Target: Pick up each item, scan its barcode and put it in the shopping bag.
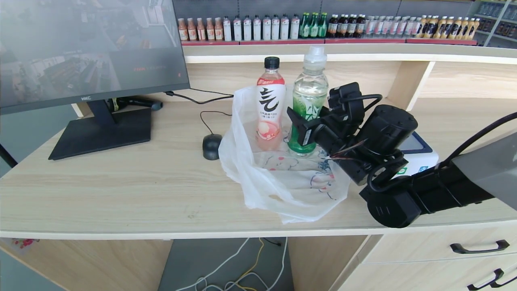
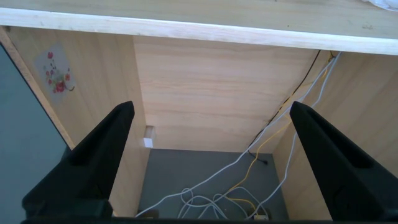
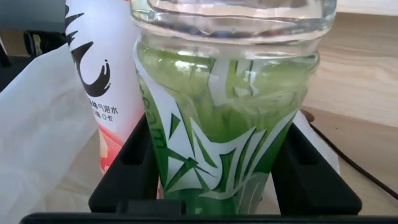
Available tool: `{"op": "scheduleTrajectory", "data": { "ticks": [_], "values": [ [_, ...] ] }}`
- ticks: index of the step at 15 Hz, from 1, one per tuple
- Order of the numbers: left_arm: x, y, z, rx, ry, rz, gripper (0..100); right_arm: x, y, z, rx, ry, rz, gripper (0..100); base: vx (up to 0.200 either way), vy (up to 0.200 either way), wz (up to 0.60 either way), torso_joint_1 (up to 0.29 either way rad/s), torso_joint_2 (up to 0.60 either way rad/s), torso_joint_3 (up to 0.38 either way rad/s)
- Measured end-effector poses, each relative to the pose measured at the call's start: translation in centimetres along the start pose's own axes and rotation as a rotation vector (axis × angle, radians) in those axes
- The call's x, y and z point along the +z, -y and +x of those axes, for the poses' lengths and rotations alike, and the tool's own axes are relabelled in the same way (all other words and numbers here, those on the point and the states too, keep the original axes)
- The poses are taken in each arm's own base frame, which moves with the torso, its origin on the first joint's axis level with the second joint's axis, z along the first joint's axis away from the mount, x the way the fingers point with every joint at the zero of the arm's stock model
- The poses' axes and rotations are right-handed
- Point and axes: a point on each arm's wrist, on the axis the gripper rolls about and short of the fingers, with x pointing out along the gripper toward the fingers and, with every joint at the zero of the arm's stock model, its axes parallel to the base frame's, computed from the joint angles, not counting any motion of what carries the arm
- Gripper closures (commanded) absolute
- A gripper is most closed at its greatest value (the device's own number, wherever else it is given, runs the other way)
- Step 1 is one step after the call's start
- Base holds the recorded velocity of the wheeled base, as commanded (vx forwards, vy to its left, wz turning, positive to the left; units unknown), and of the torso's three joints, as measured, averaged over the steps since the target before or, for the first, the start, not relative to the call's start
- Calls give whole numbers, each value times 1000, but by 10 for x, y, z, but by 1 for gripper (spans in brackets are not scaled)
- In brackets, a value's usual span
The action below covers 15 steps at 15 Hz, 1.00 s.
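A clear bottle with a green label [image 1: 309, 109] stands upright inside the white plastic shopping bag [image 1: 282, 182] on the counter. My right gripper [image 1: 305, 131] is shut on the green bottle [image 3: 224, 124] low on its body, a black finger pressed against each side. Beside it a pink drink bottle [image 1: 270, 109] with a black cap stands in the bag too, and it appears next to the green one in the right wrist view [image 3: 102, 93]. My left gripper [image 2: 211, 109] hangs open below the counter edge, holding nothing.
A monitor [image 1: 93, 52] stands at the counter's left with a black mouse [image 1: 211, 146] near the bag. A white scanner box [image 1: 420, 157] sits behind my right arm. Drawers [image 1: 476, 246] are below right. Loose cables [image 2: 249, 180] lie under the counter.
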Motion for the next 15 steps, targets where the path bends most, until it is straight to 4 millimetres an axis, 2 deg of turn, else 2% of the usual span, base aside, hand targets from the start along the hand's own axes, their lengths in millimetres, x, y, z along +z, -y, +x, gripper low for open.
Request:
{"op": "scheduleTrajectory", "data": {
  "ticks": [4, 5, 10, 15],
  "values": [
    [0, 0, 0, 0, 0, 0, 0, -7, -1, -5, 7, -32, 0, 100, 0, 0, 0, 0, 0, 0],
    [0, 0, 0, 0, 0, 0, 0, -8, -1, -5, 8, -34, 1, 0, 0, 0, 0, 0, 0, 0],
    [0, 0, 0, 0, 0, 0, 0, -7, -1, -7, 8, -39, 10, 0, 0, 0, 0, 0, 0, 0],
    [0, 0, 0, 0, 0, 0, 0, 2, 2, -14, 3, -31, 10, 0, 0, 0, 0, 0, 0, 0]
  ]
}}
